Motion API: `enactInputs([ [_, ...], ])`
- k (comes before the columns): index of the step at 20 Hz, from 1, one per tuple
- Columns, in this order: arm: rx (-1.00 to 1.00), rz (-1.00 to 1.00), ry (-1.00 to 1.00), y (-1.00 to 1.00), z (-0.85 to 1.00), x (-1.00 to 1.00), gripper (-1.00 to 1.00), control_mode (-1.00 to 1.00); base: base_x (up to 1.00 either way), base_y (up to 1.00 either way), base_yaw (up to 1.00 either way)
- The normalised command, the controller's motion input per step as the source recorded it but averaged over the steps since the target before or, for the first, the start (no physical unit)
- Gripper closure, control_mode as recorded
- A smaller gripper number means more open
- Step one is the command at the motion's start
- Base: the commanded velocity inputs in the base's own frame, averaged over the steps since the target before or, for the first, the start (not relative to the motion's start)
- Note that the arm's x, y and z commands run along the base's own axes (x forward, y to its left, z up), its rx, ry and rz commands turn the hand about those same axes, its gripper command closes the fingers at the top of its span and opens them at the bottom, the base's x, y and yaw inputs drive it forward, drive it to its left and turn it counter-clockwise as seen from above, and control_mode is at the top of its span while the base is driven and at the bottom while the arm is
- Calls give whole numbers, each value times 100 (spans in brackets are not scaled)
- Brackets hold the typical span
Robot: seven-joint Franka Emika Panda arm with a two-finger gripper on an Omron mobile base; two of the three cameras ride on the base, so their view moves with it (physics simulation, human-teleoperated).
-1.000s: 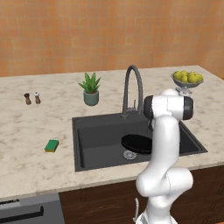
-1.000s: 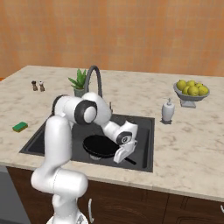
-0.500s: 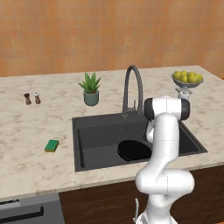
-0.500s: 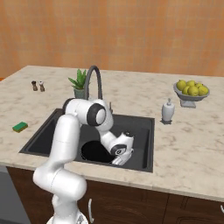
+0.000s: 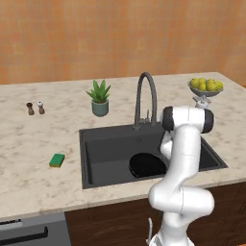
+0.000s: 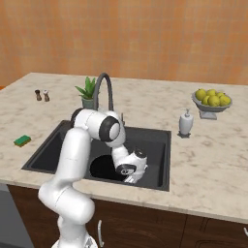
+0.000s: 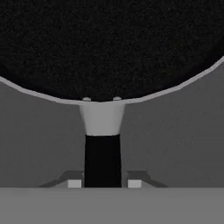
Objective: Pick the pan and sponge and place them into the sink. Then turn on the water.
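Note:
The black pan (image 5: 144, 166) lies flat on the floor of the dark sink (image 5: 105, 144), toward its front. In the hand view the pan (image 7: 109, 43) spreads across the top and its handle (image 7: 103, 162) runs down between my fingertips. My gripper (image 7: 104, 183) straddles that handle, slightly open, with a thin gap on each side. In the right base view the gripper (image 6: 130, 175) reaches low into the sink (image 6: 150, 140) beside the pan (image 6: 102, 167). The green sponge (image 5: 56, 160) lies on the counter left of the sink. No water is in view at the faucet (image 5: 144, 96).
A potted plant (image 5: 99, 97) stands behind the sink's left corner, with salt and pepper shakers (image 5: 35, 108) further left. A soap bottle (image 6: 186, 122) and a bowl of lemons (image 6: 211, 100) sit on the counter to the right. The arched faucet (image 6: 104, 89) rises behind the arm.
The arm has come down and set the pan on the sink floor. The jaws, shut on the handle before, have parted a little.

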Motion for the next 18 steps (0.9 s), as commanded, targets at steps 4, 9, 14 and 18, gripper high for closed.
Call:
enactInputs([
  [4,2,0,-29,0,9,0,-100,-100,0,0,0],
  [9,8,0,-22,0,71,-2,-100,-100,0,0,0],
  [14,7,1,-7,-1,100,0,-100,-100,0,0,0],
  [18,7,3,0,-15,100,0,-100,-100,0,0,0],
])
